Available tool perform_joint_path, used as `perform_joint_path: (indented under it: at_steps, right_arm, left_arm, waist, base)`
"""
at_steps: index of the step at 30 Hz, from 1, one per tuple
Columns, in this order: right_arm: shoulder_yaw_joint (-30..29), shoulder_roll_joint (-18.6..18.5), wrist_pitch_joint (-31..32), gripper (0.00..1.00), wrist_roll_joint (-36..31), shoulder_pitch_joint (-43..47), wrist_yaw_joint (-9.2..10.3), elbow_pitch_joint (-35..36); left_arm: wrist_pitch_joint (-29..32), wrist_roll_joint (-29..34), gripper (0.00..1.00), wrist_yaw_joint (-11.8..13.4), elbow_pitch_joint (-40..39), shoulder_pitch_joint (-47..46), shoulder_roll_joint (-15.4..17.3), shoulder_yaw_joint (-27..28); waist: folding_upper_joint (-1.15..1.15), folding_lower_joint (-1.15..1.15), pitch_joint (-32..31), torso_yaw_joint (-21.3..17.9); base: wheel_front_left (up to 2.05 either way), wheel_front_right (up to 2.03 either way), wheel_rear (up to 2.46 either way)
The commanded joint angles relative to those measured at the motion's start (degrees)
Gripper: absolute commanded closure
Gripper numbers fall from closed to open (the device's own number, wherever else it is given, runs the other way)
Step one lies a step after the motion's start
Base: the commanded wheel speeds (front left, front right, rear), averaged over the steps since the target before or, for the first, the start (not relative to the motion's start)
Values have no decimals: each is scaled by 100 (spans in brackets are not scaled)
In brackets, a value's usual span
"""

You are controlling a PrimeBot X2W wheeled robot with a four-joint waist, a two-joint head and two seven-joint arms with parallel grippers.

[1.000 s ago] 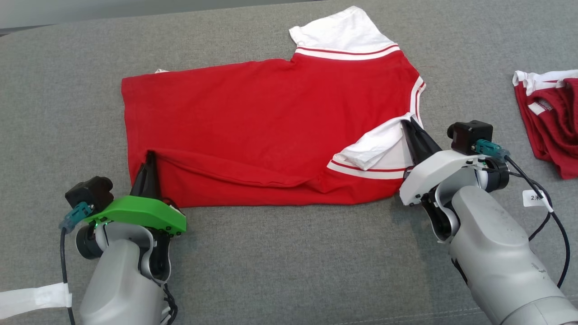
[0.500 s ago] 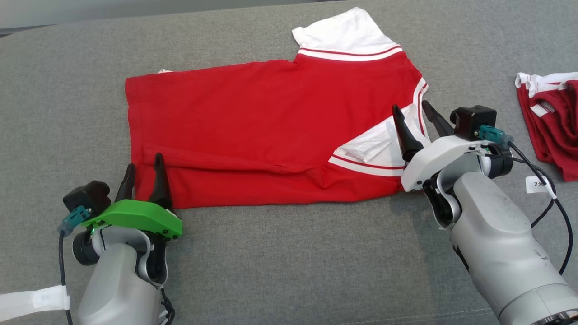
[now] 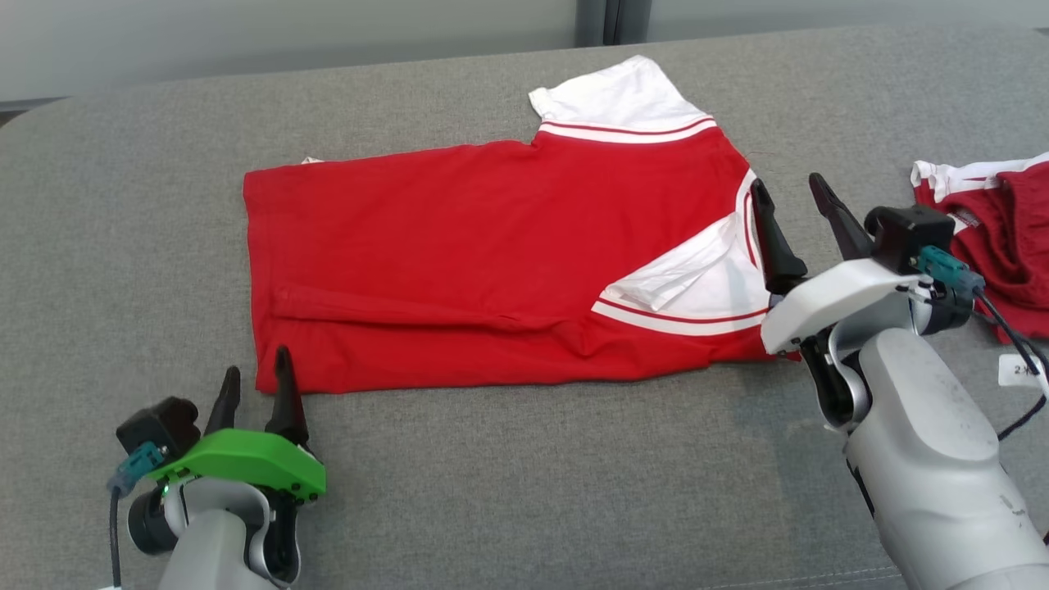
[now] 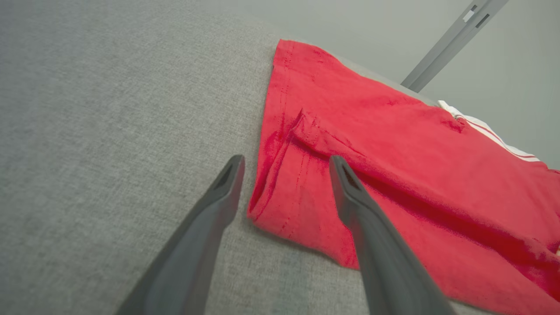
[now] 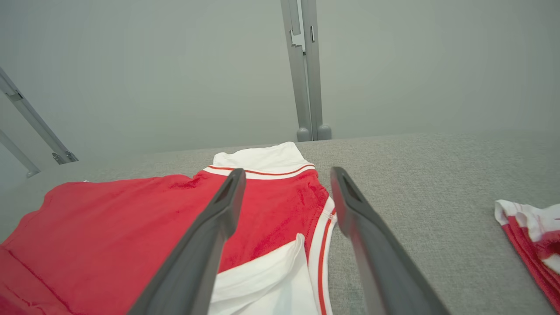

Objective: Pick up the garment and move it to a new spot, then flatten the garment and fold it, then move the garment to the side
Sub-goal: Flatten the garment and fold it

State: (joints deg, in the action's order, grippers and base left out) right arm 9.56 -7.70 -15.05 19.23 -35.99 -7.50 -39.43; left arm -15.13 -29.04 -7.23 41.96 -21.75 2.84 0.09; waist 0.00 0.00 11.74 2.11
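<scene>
Our left hand (image 3: pixel 257 365) and right hand (image 3: pixel 787 182) both stand spread and empty. The coarse grey woven surface (image 3: pixel 524 475) carries the soft red garment (image 3: pixel 459 246), lying flat, its lower edge folded over and its white striped sleeve (image 3: pixel 697 274) tucked inward beside the right hand.

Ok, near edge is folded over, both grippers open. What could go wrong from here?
The tucked sleeve lies bunched beside the right gripper; it may slip out in the next fold. The left gripper hovers at the shirt hem corner and could snag it. The second garment lies near the right arm, which might drag it.
</scene>
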Motion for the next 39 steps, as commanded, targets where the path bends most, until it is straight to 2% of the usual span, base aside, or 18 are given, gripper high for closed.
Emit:
perform_joint_path:
  at_steps: [1,6,11,18,24,25,26,27,29,30,35,39]
  right_arm:
    - [-138,34,-14,0,-106,269,2,180]
    - [-414,102,-14,0,-339,780,2,687]
    - [-616,217,-14,0,-462,1261,2,1164]
    - [-713,285,-14,0,-538,1625,2,1563]
    - [-783,330,-14,0,-578,1861,2,1768]
    - [-794,336,-14,0,-579,1894,2,1794]
    - [-808,343,-14,0,-584,1935,2,1819]
    - [-819,351,-14,0,-586,1968,1,1837]
    - [-836,359,-14,0,-588,2030,2,1869]
    - [-834,366,-14,0,-586,2073,1,1853]
    - [-794,413,190,0,-490,2237,2,1389]
    - [-802,439,372,0,-495,2158,2,1006]
  left_arm:
    - [2,38,0,47,71,176,15,35]
    - [10,-70,0,127,365,365,15,32]
    - [128,-277,0,103,620,356,14,-60]
    - [179,-480,0,80,838,138,15,-98]
    - [205,-913,0,47,1136,-99,13,83]
    - [198,-934,5,43,1186,-125,14,94]
    - [187,-948,22,40,1232,-155,17,102]
    - [164,-961,51,52,1280,-190,37,133]
    - [92,-933,93,82,1295,-264,79,180]
    - [57,-919,100,90,1289,-278,79,204]
    - [-12,-618,100,70,1125,-194,106,87]
    - [-6,-334,100,191,785,-24,109,139]
  waist:
    - [0,0,-178,-34]
    - [0,0,-389,-86]
    - [0,0,-486,-190]
    - [0,0,-447,-393]
    - [0,0,-398,-576]
    - [0,0,-394,-596]
    - [0,0,-391,-613]
    - [0,0,-390,-627]
    - [0,0,-390,-649]
    - [0,0,-393,-653]
    - [0,0,-436,-584]
    - [0,0,-455,-488]
  base:
    - [0,0,0]
    - [0,0,0]
    - [0,0,0]
    - [0,0,0]
    - [0,0,0]
    - [0,0,0]
    - [0,0,0]
    - [0,0,0]
    - [0,0,0]
    - [0,0,0]
    - [0,0,0]
    - [0,0,0]
